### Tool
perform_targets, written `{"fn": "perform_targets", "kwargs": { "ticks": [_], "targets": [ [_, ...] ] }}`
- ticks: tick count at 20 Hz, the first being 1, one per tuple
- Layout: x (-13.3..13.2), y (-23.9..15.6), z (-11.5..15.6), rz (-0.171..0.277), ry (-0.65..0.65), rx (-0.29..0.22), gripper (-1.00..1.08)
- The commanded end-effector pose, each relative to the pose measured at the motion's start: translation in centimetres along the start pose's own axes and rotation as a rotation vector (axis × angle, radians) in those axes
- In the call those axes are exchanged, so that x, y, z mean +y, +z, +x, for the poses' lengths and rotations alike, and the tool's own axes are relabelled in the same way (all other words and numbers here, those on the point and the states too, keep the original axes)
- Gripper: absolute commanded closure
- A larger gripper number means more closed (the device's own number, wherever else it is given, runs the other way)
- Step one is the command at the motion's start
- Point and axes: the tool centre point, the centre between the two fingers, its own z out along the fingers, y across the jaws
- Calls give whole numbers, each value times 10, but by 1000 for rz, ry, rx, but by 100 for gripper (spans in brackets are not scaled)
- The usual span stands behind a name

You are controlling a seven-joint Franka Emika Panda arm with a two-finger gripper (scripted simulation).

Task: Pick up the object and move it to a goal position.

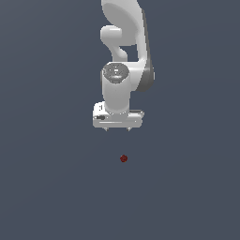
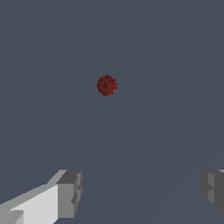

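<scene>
You see the white robot arm (image 1: 123, 56) cut off at the exterior view's upper edge; its white two-fingered gripper (image 1: 117, 128) shows only stubby fingertips there. In the wrist view both grey blocky fingers are cropped at the frame edge; the jaws stand wide apart, holding nothing. The small dark red speckled ball (image 1: 123, 158) lies on the plain slate-grey surface (image 1: 47, 187), apart from the gripper, beyond its fingertips.

Matt, finely speckled dark red object (image 2: 107, 85); smooth, plastic-looking white and grey fingers (image 2: 69, 194).
</scene>
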Motion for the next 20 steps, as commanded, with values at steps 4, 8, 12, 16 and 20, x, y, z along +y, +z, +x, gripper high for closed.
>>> {"fn": "perform_targets", "kwargs": {
  "ticks": [4,8,12,16,20],
  "targets": [
    [-1,-1,0,-3,-1,-2,-92],
    [-5,-3,0,-14,-7,-10,-92],
    [-6,-4,0,-17,-9,-12,-92],
    [-6,-2,2,-16,-3,-11,-92],
    [-8,3,11,-15,15,-7,-92]
  ]
}}
